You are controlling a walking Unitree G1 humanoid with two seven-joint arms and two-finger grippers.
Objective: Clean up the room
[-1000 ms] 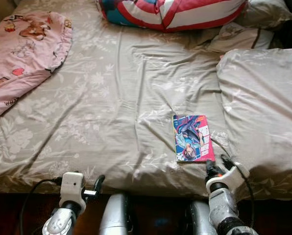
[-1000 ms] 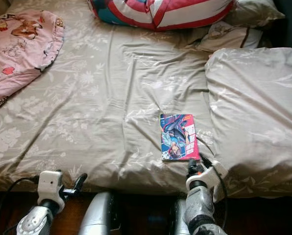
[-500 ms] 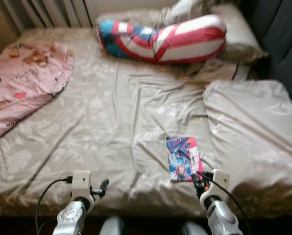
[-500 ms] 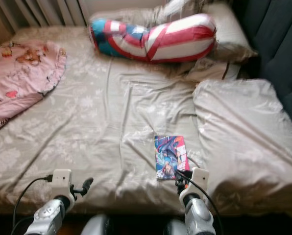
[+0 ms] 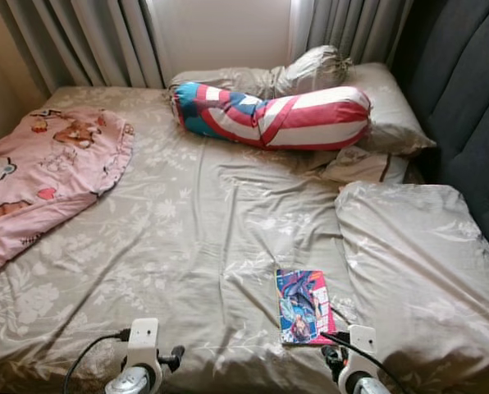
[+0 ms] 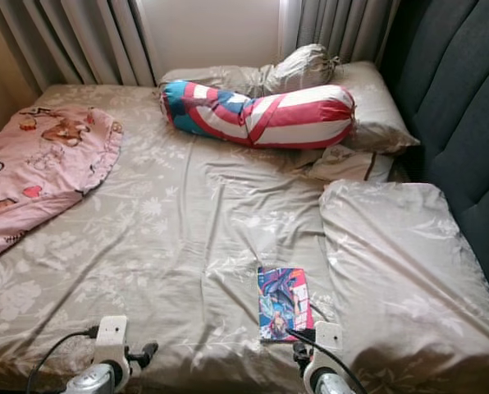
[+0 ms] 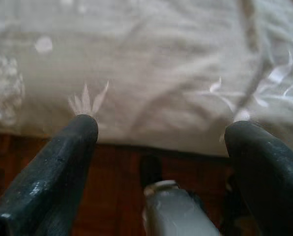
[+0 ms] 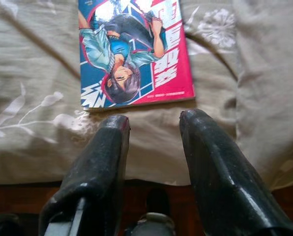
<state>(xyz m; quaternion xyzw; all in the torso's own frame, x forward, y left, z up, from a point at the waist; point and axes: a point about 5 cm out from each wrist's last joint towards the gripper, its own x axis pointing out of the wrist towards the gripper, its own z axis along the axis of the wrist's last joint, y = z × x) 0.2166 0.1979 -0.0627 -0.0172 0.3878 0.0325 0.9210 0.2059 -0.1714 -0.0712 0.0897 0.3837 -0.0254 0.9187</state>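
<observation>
camera has tilted up since a second ago: the far end of the bed, the grey curtains (image 5: pixel 80 41) and the pale wall between them are now in frame, and both arms sit lower at the near edge. the things on the bed lie as they did; the whole-picture shift is the head moving. the right gripper (image 8: pixel 151 123) was at the book's near right corner a second ago and is still just short of it, not touching.

no containers in view.

task item: thin comic book with a blue and pink cover (image 5: pixel 305 305), flat on the beige floral bedsheet (image 5: pixel 187 238), near edge of the bed, right of centre, just left of the rumpled beige duvet (image 5: pixel 417 263). in the right wrist view the book's near edge lies just past the black fingers (image 8: pixel 104 162), which are spread with a narrow gap and hold nothing.

left gripper (image 7: pixel 161 132) hovers at the near left edge of the mattress, fingers spread wide, nothing between them; sheet hem and dark red-brown floor (image 7: pixel 112 167) below.

rest of the bed: pink cartoon-print blanket (image 5: pixel 39 172) bunched at the far left; red, white and blue striped bolster (image 5: pixel 277 115) across the far middle; beige pillows (image 5: pixel 376 107) behind and to its right. dark padded headboard (image 5: pixel 466 107) runs along the right side.
</observation>
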